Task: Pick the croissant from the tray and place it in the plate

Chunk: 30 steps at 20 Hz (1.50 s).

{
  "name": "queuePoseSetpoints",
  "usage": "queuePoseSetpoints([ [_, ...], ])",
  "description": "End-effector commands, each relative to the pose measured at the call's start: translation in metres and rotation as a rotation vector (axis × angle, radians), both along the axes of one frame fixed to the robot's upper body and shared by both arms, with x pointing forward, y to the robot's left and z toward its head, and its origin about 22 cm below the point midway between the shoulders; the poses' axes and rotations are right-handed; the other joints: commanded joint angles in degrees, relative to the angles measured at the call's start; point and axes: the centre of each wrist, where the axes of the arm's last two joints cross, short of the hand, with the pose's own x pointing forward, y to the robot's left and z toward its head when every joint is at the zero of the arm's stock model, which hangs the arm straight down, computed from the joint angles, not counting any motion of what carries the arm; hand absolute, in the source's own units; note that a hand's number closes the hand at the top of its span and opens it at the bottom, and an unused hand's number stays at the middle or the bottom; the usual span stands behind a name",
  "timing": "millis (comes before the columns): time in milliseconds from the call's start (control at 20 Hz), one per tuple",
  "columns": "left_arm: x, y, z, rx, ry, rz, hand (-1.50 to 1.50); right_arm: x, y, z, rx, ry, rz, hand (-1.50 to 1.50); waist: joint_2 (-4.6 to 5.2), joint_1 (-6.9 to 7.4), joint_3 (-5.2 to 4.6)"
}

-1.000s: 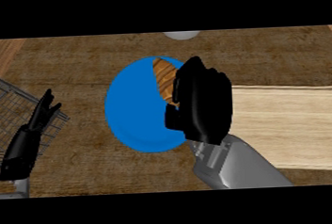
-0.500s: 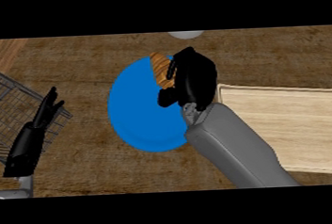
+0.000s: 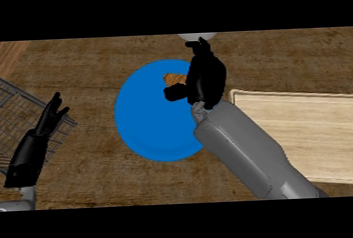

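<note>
Croissant (image 3: 176, 79): small golden-brown piece lying on the round blue plate (image 3: 153, 117), at its far right part. Only a sliver shows, the rest is hidden behind the right hand (image 3: 204, 79).

Right hand: black, over the plate's far right rim. Fingers stretched out away from the robot, not curled, with the thumb sticking out left just below the croissant. It looks opened up with nothing wrapped in it. Can't tell whether the palm touches the croissant.

The grey right forearm (image 3: 247, 153) runs diagonally from the lower right and covers the plate's right edge and the near-left corner of the tray.

Light wooden rectangular tray (image 3: 305, 130): just right of the plate, on the dark brown wood-grain table (image 3: 96, 59).

White rounded object (image 3: 188, 37) at the far edge, partly blocked by the right fingertips. Can't identify it.

Grey wire basket (image 3: 5, 111) at the left edge, well apart from the plate.

Left hand (image 3: 43, 122): black, open, fingers straight and pointing up, resting at the left in front of the basket, holding nothing.
</note>
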Motion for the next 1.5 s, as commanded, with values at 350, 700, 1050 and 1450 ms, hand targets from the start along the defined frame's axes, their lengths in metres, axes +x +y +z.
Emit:
queuePoseSetpoints([
  [350,-0.03,0.024,-0.025,0.004,0.138,0.121,0.0,0.003,-0.02,-0.009,0.341,-0.265,-0.291,-1.5,-0.8,-3.44,-0.53],
  [700,-0.024,0.037,-0.02,0.015,0.132,0.176,0.0,-0.046,-0.055,-0.008,0.484,-0.407,-0.259,-1.5,-0.98,-6.25,-0.49],
  [1050,-0.046,0.029,-0.029,0.001,0.14,0.152,0.0,-0.121,-0.098,-0.04,0.423,-0.459,-0.207,-1.5,-0.8,-5.15,-0.48],
  [1450,-0.035,0.038,-0.033,0.014,0.136,0.164,0.0,-0.174,-0.138,-0.033,0.442,-0.455,-0.227,-1.5,-0.65,-5.15,-0.5],
])
